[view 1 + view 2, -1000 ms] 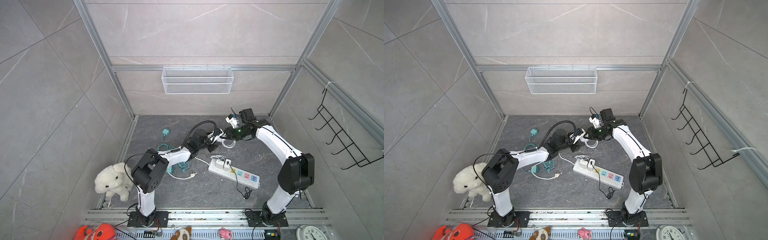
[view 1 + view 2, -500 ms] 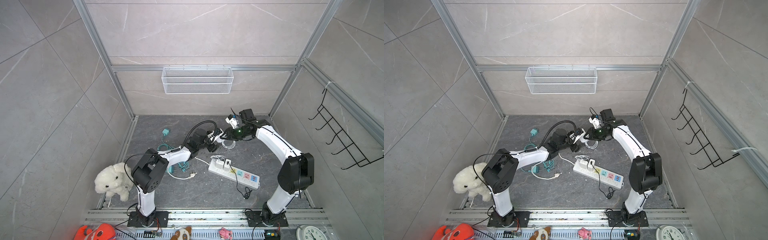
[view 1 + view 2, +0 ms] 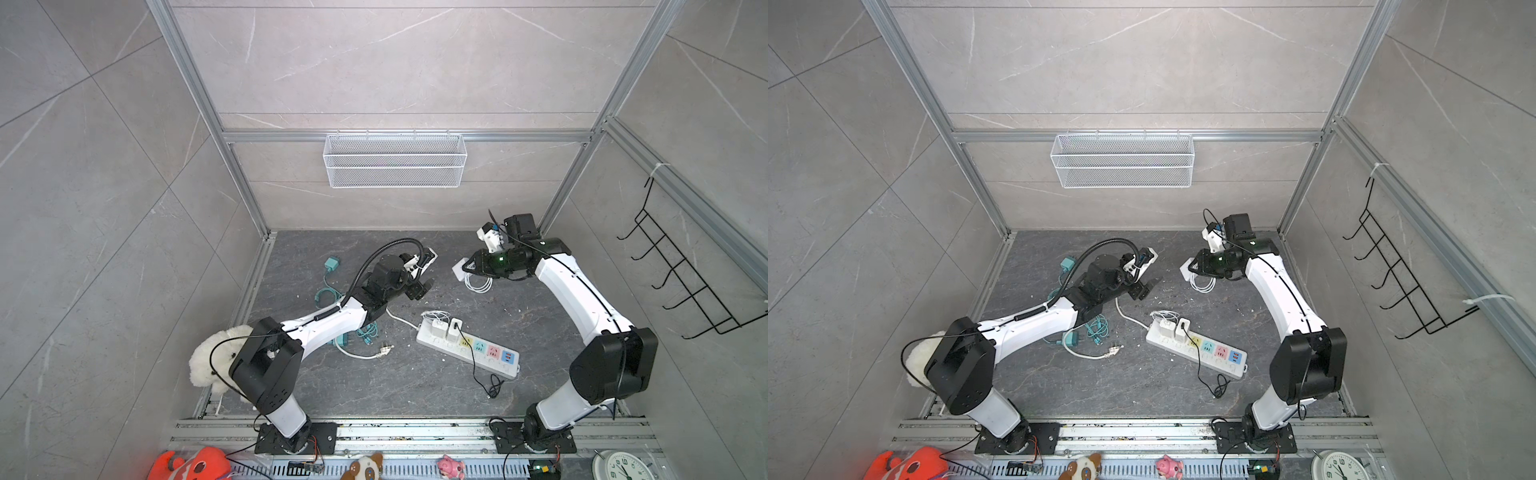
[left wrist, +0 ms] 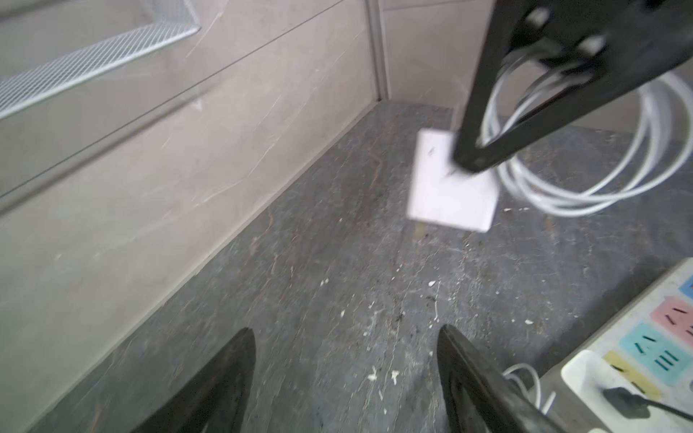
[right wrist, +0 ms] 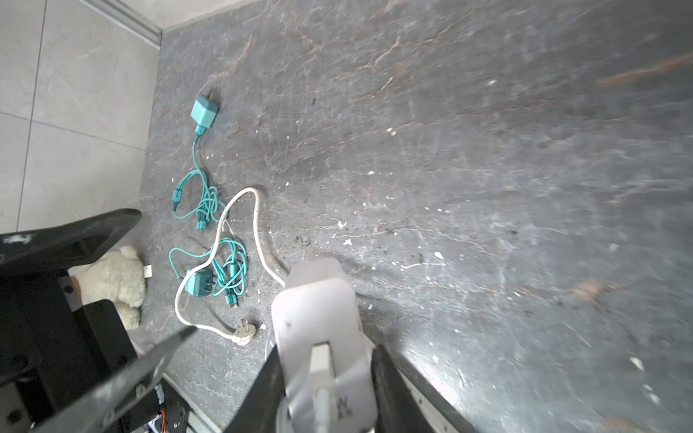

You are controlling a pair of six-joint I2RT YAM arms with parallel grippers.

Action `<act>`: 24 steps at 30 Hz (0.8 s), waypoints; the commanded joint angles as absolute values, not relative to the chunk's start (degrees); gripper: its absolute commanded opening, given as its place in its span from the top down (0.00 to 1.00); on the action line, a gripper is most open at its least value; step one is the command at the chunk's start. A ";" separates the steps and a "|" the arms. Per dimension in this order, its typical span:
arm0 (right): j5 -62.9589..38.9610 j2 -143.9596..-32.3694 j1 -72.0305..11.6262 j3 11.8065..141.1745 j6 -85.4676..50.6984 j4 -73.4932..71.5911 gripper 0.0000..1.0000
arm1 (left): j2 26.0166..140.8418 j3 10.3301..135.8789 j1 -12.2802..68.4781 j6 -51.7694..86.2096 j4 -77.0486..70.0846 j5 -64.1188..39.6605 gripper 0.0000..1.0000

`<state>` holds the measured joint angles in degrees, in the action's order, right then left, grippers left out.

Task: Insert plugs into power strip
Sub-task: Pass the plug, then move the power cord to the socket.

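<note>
Scene as it stands from the front of the cell: the right gripper has its fingers clamped on the two sides of a white charger adapter, held towards the back of the table and well apart from the power strip. The adapter's white coiled cable hangs in loops beneath it. The left gripper faces it across a gap, fingers spread wide with nothing between them. The power strip lies slantwise at mid-table; two seated white adapters fill the sockets at its cord end, one trailing a black cable, while the yellow, teal, pink and blue sockets stand bare. Two teal charger adapters lie loose on the table on the left arm's side, their teal cables tangled around the strip's thick white cord
</note>
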<state>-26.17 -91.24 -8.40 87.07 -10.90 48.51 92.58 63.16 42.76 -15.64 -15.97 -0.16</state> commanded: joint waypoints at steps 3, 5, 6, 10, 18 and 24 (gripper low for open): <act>-16.96 -82.60 -8.53 82.97 -12.30 56.55 0.96 | 87.68 59.89 42.99 -8.01 -11.38 13.89 0.20; -12.32 -78.96 -8.61 80.35 -13.05 59.41 0.96 | 86.94 59.42 43.12 -5.81 -9.29 16.52 0.20; -10.31 -77.21 -8.61 79.16 -13.45 60.45 0.96 | 86.84 59.23 43.32 -5.18 -8.38 17.51 0.20; -4.27 -70.61 -8.70 74.22 -16.20 65.12 0.97 | 86.82 56.66 44.61 -4.12 -8.23 19.97 0.21; -0.55 -63.66 -11.46 65.90 -22.80 67.15 0.98 | 85.83 49.45 45.96 3.12 -13.77 23.84 0.23; 5.16 -63.38 -18.64 61.98 -30.01 67.68 0.98 | 85.32 46.62 46.71 8.50 -14.92 25.09 0.23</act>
<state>0.64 -63.96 -15.77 63.11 -24.53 66.24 87.64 46.70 46.17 4.40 -10.72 22.83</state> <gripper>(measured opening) 0.331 0.772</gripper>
